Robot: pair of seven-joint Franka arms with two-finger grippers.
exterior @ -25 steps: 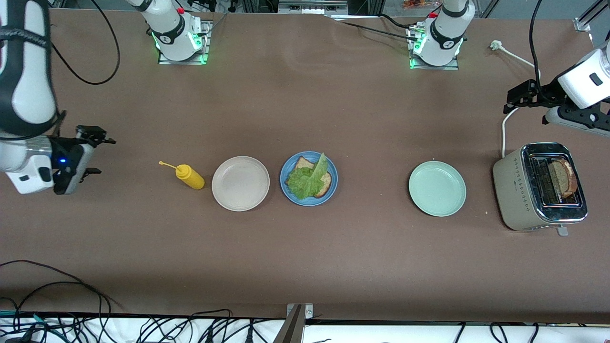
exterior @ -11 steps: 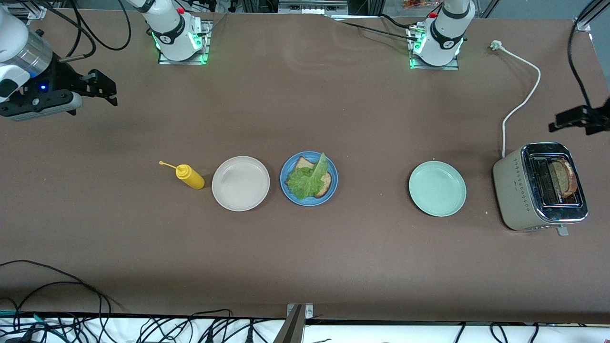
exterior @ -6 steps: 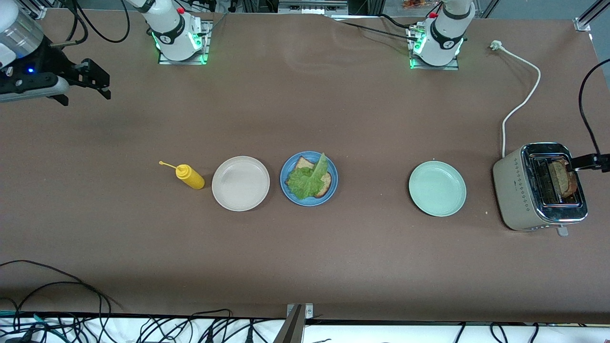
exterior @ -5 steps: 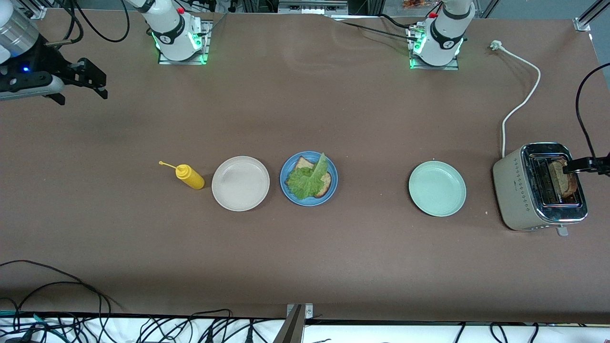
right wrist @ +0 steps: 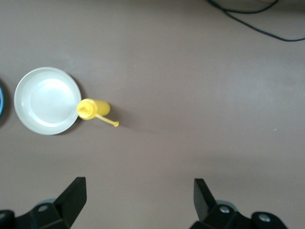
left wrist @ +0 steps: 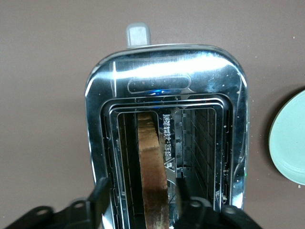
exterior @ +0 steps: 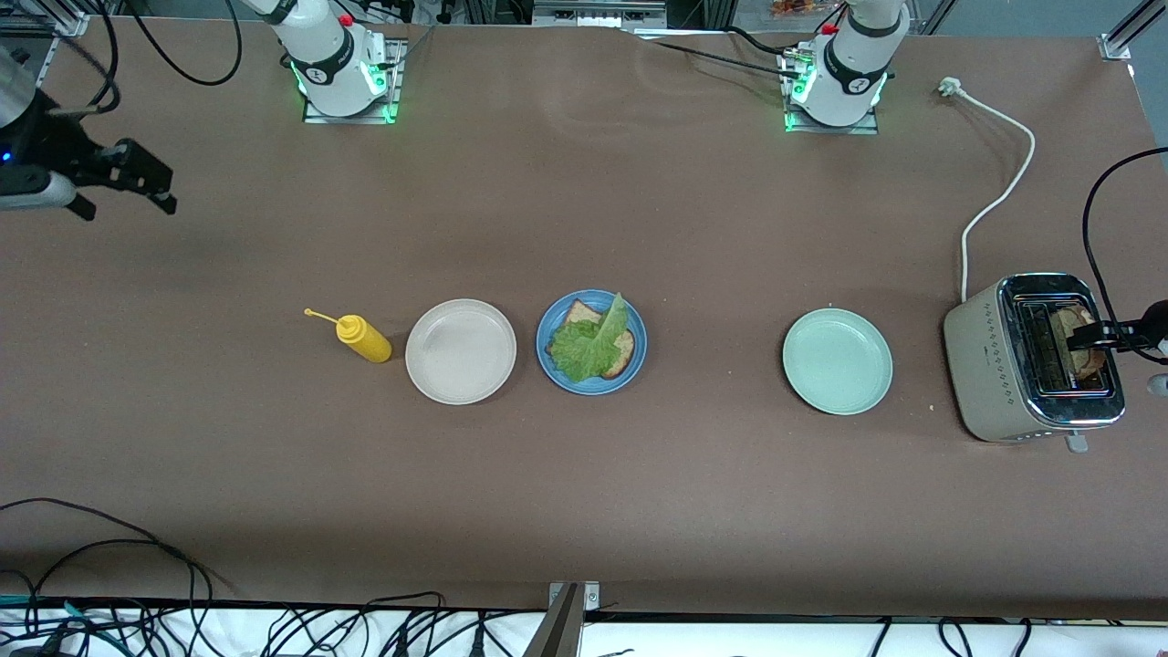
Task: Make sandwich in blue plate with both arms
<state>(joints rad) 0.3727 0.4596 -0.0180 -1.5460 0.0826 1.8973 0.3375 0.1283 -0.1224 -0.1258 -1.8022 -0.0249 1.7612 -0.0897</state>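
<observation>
Toaster (exterior: 1036, 358) hugs the left arm's table end | my left gripper (left wrist: 143, 202) open astride its bread slice (left wrist: 152, 179) | right gripper (right wrist: 138, 200) open over bare table | blue plate (exterior: 639, 342) mid-table: bread, lettuce (exterior: 589, 347).

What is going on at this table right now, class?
A sandwich is half built: on the blue plate a bread slice lies under a lettuce leaf. The left end effector is over the toaster, fingers open on either side of the second slice, which stands in a slot. The right end effector waits open over the right arm's end of the table. The beige plate and green plate hold nothing.
</observation>
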